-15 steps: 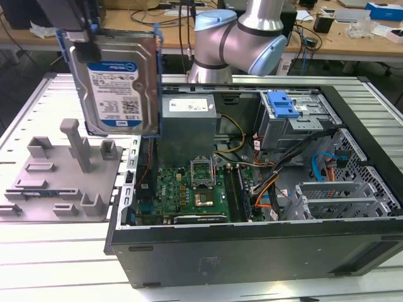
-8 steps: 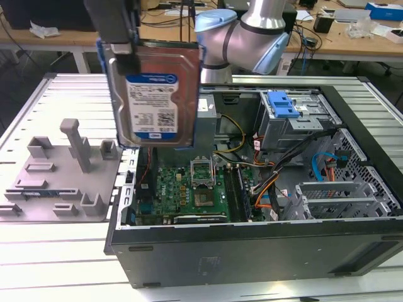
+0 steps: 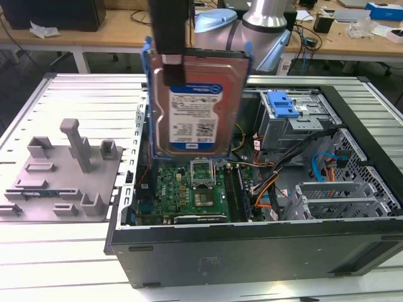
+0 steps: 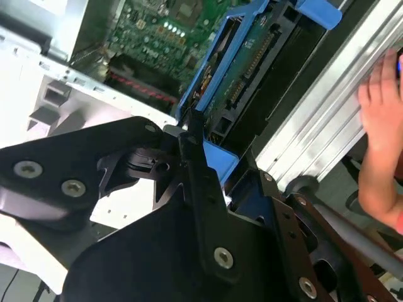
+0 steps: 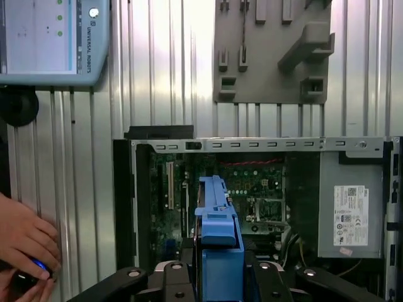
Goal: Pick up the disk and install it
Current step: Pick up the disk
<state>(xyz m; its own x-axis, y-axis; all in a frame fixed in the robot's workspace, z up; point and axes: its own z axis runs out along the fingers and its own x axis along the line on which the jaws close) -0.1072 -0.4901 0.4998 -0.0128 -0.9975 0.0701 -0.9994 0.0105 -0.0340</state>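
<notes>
The disk [image 3: 195, 107], a reddish-brown hard drive with a white-and-blue label in a blue carrier bracket, hangs upright above the open computer case [image 3: 252, 245], over the motherboard [image 3: 195, 189]. My gripper [image 3: 171, 63] is shut on the disk's upper edge from above. In the second wrist view the black fingers [image 4: 192, 151] clamp the blue bracket, and the disk's circuit side [image 4: 245, 69] faces sideways. In the first wrist view the blue carrier [image 5: 217, 220] sticks out edge-on between the gripper's pads [image 5: 217, 277], above the case interior.
A grey fixture tray [image 3: 63, 170] with upright posts lies at the exterior view's left of the case. A grey drive bay with a blue latch [image 3: 283, 104] sits in the case's far right part. A person's hand [image 5: 25, 239] rests on the table beside a pendant screen [image 5: 50, 38].
</notes>
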